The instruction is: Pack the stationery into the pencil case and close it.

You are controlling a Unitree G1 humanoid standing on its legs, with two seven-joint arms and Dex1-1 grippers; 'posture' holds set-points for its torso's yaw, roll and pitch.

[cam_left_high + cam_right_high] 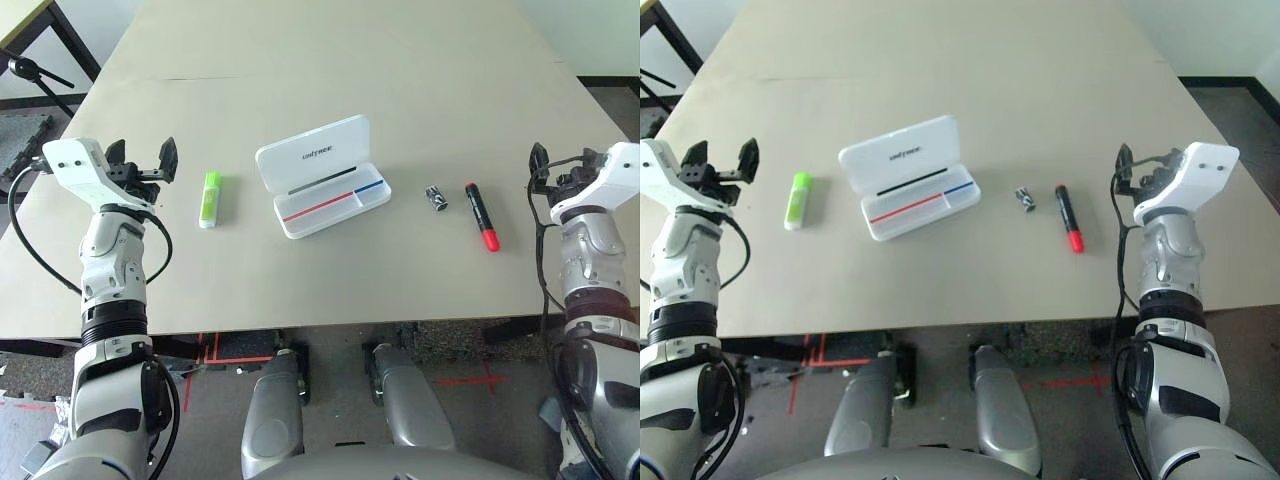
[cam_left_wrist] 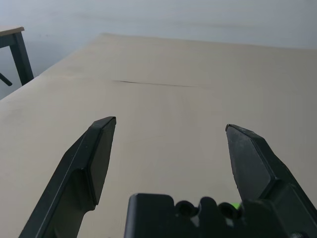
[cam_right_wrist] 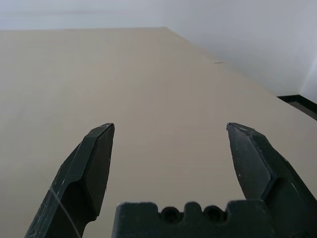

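The white pencil case (image 1: 318, 152) lies open at the table's middle, its lid with dark lettering tipped back and its tray (image 1: 335, 205) showing a red and a blue stripe. Left of it lies the lime-green highlighter (image 1: 209, 198). To the case's right sit a tiny black-and-silver piece (image 1: 436, 198) and the red marker (image 1: 481, 215) with its red cap pointing toward me. My left gripper (image 1: 142, 156) hovers open just left of the highlighter, holding nothing. At the table's right edge my right gripper (image 1: 1137, 165) is open and empty, right of the marker.
The tan table (image 1: 330, 290) has its front edge close to my body. A thin seam (image 1: 200, 78) crosses its far left part. A dark stand (image 1: 30, 70) and another table's corner stand off the far left. Red tape marks (image 1: 470, 378) lie on the floor below.
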